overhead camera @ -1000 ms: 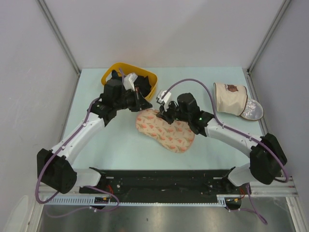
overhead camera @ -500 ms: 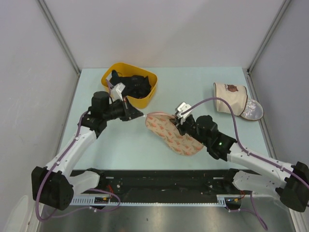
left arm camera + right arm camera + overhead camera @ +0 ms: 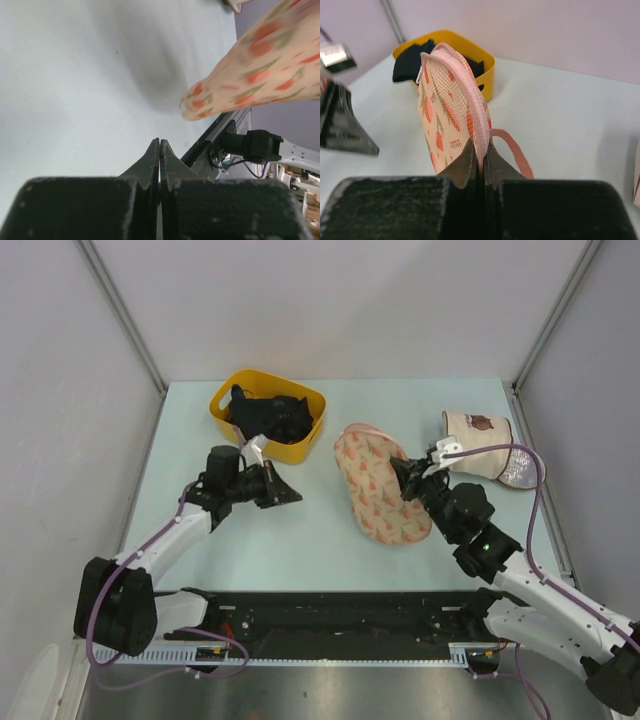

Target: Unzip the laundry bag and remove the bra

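The peach-pink laundry bag [image 3: 375, 485] with red-orange print is zipped shut and held up off the table, right of centre. My right gripper [image 3: 408, 475] is shut on its pink zip trim at the edge; in the right wrist view the bag [image 3: 447, 112] stands edge-on between my fingers, a pink loop [image 3: 512, 150] hanging beside them. My left gripper [image 3: 293, 495] is shut and empty, low over the table to the bag's left; in its wrist view the bag's end [image 3: 250, 70] hangs ahead. The bra is hidden.
A yellow tub [image 3: 268, 415] with dark clothes stands at the back left, just behind my left gripper. A beige cylinder bag [image 3: 485, 445] with a brown mark lies at the back right, close behind my right wrist. The black rail [image 3: 340, 615] runs along the near edge.
My right gripper has lifted the laundry bag and carried it right, turning it on edge. My left gripper has pulled back from the yellow tub and lowered toward the table.
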`<control>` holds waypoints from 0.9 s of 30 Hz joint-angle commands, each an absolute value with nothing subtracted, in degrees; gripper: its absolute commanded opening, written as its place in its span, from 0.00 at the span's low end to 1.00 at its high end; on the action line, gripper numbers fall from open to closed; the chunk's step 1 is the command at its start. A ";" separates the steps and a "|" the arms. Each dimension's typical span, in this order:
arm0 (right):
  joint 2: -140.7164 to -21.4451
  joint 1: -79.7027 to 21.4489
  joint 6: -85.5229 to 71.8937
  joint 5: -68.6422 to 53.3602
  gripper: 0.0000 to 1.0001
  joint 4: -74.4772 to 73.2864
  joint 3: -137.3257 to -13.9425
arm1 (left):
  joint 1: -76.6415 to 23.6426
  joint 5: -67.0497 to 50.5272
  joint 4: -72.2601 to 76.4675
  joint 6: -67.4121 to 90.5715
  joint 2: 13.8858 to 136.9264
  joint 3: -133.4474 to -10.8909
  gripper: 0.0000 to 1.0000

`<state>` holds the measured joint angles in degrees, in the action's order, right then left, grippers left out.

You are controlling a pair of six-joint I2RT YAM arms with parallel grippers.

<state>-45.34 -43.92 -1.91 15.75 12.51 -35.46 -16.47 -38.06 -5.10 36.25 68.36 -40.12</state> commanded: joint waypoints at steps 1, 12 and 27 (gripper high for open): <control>-45.43 -41.49 -10.46 15.56 0.00 19.60 -35.07 | -19.33 -38.41 -0.53 38.41 69.69 -40.25 0.00; -54.65 -41.84 -26.07 32.41 0.00 6.62 -41.73 | -20.65 -31.47 -7.99 34.28 64.87 -47.80 0.00; -74.63 -31.56 -49.41 18.29 0.98 -8.16 -47.46 | -26.01 -23.20 -18.90 25.84 67.15 -60.03 0.18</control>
<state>-76.01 -35.20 -47.64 22.76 -6.42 -44.66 -24.27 -26.15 -15.44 29.58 66.50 -56.71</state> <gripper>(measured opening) 0.785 0.114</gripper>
